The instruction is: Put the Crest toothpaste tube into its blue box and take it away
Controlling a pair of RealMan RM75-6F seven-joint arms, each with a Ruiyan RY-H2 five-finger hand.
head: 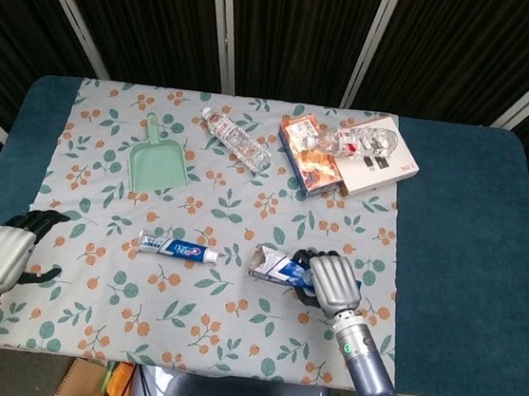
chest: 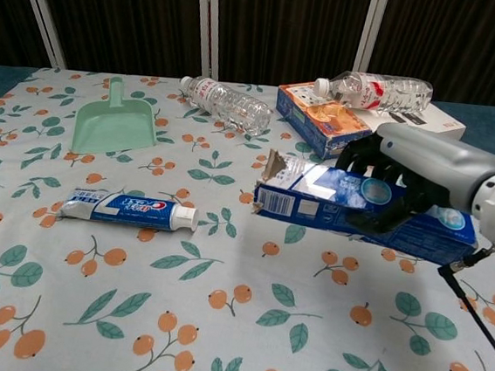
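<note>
The Crest toothpaste tube (head: 178,247) (chest: 128,210) lies flat on the floral cloth, cap toward the right. My right hand (head: 331,279) (chest: 403,185) grips the blue box (head: 283,269) (chest: 350,213) and holds it above the cloth, its torn open end pointing left toward the tube with a gap between them. At the cloth's near-left edge my left hand (head: 7,256) hovers with fingers apart, holding nothing; the chest view does not show it.
A green dustpan (head: 157,159) (chest: 113,123) lies at the back left. A clear water bottle (head: 237,140) (chest: 226,103) sits behind the tube. At the back right an orange-blue box (head: 307,158) (chest: 323,122), a white box (head: 379,165) and a second bottle (chest: 377,89) are stacked.
</note>
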